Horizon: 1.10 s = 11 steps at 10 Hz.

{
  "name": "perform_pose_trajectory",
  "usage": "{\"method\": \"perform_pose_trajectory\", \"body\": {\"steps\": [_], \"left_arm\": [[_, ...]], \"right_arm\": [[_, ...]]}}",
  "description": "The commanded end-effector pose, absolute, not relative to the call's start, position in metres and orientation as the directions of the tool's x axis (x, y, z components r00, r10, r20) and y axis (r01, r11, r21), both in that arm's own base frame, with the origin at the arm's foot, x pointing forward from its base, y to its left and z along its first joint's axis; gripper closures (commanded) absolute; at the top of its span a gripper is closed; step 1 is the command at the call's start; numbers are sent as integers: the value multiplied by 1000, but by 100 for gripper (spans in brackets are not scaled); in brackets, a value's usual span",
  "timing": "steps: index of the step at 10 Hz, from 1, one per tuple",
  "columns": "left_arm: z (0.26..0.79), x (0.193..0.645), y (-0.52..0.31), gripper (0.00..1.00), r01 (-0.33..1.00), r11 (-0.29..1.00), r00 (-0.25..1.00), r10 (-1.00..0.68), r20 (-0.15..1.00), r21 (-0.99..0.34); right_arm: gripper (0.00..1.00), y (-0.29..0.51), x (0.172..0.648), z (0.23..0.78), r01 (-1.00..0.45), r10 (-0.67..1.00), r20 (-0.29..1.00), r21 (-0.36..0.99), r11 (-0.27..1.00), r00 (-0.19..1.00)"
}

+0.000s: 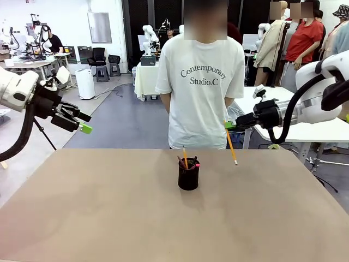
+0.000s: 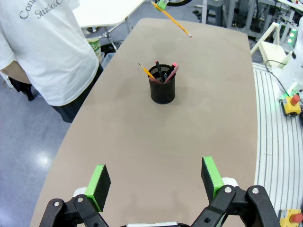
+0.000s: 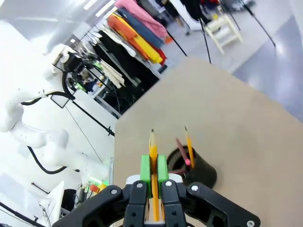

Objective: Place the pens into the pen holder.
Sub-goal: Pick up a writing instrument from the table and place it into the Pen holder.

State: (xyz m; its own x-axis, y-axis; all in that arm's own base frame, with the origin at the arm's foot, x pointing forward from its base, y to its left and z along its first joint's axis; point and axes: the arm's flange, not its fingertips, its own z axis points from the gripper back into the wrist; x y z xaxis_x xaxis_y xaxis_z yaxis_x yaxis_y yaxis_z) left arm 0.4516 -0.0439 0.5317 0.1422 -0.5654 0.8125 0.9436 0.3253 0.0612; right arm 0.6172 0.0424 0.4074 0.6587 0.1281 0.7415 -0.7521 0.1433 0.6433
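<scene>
My right gripper (image 3: 154,171) is clenched on a yellow pencil (image 3: 153,156), the green pads (image 3: 162,169) pinching its shaft with the sharpened tip running out ahead of them. In the front view that pencil (image 1: 231,143) hangs tilted in the air, tip up, near the table's far edge and to the right of the black mesh pen holder (image 1: 188,174), well apart from it. My left gripper (image 2: 156,182) hovers over the near end of the table (image 2: 142,156) with its jaws spread wide and nothing between them.

I'd judge the pencil light and stiff, with a smooth painted shaft that could slip or swivel in a two-pad pinch. A hold nearer the middle would steady it better than one at the end. The tip looks brittle, so it should go in gently rather than drop hard.

The count: at least five slim sticks in all, as far as I can tell. One is in my right grip. At least four stand in the holder, among them a second yellow pencil (image 1: 185,158), a black pen, and a reddish-brown one (image 1: 180,162) with a pink-red end. There is one holder, upright at the table's middle. A person in a white T-shirt (image 1: 200,82) stands at the far side.
</scene>
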Motion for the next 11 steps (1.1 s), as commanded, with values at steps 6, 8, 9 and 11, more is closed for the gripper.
{"method": "perform_pose_trajectory", "body": {"steps": [6,8,9,11], "left_arm": [[532,451,-42,0,942,329,144,-563,814,62],[532,451,-42,0,942,329,144,-563,814,62],[532,451,-42,0,942,329,144,-563,814,62],[532,451,-42,0,942,329,144,-563,814,62]], "right_arm": [[100,92,627,406,-843,-50,844,536,35,535],[100,111,627,399,-853,-53,851,522,-9,522],[100,122,626,395,-866,-65,864,501,-4,500],[100,133,622,394,-881,-90,877,473,-17,473]]}}
